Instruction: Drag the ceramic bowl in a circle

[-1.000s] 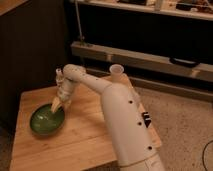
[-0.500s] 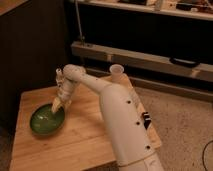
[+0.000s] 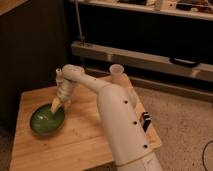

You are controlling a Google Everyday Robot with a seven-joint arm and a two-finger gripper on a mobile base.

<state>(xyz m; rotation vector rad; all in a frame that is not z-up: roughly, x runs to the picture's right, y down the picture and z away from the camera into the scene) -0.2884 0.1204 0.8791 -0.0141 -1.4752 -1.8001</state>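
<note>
Ideally, the gripper [image 3: 56,106], partly open, keeps steady downward pressure on the near rim of the ceramic bowl [image 3: 46,121] just below it, tracing a smooth loop across the counter [image 3: 85,137].

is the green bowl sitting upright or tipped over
Upright. The ceramic bowl rests flat on the wooden table, its open side up and rim level. The gripper reaches down at its far rim.

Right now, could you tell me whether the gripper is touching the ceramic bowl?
Touching, as far as the camera view shows: the gripper reaches down onto the upper right rim of the ceramic bowl, with no gap visible between them.
</note>
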